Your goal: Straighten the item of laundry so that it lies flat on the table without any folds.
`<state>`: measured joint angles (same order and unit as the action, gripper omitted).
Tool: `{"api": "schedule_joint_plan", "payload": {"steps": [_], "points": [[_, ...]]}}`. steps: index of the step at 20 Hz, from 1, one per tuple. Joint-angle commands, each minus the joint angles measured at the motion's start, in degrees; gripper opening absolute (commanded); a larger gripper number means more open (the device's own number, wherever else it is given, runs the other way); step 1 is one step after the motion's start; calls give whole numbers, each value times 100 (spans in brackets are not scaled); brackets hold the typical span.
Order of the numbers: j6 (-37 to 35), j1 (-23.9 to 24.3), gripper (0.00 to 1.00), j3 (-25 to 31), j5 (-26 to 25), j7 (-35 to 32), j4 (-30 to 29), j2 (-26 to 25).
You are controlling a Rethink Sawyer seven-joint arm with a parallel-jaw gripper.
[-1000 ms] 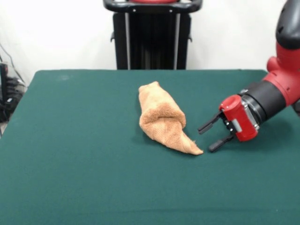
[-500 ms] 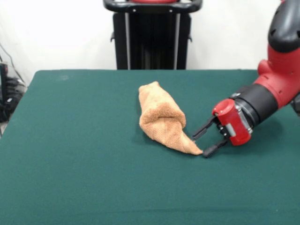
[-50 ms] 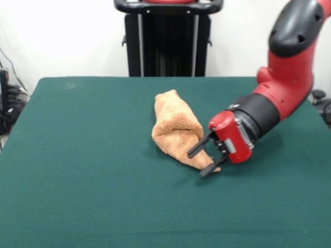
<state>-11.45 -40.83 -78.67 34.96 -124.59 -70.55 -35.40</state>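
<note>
Towel (image 3: 175, 129) (1, bunched), gripper (image 3: 199, 161) seemingly astride.

A single camera looks across the table (image 3: 77, 206) from its near edge toward the far edge, set a little above the surface and tilted down, so the green top fills the lower two thirds of the picture and a pale wall (image 3: 62, 36) stands behind the far edge. It sits far enough back to take in the far edge and both far corners, while the near edge and near corners fall outside the picture. No second view is given, so nothing is shared.
</note>
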Motion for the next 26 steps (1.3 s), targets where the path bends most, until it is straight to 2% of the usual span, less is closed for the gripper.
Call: {"api": "schedule_joint_plan", "payload": {"steps": [1,2,3,6,23,24,26], "points": [[829,307,100,838,-199,-934,-137,-160],[870,304,100,783,-193,-944,-153,-213],[914,320,0,794,-186,-936,-179,-214],[1141,367,0,1033,-341,-833,-200,-70],[1294,463,0,1274,-459,-754,-77,61],[1318,464,100,1291,-464,-761,-80,69],[1381,482,100,1423,-473,-794,-100,158]]}}
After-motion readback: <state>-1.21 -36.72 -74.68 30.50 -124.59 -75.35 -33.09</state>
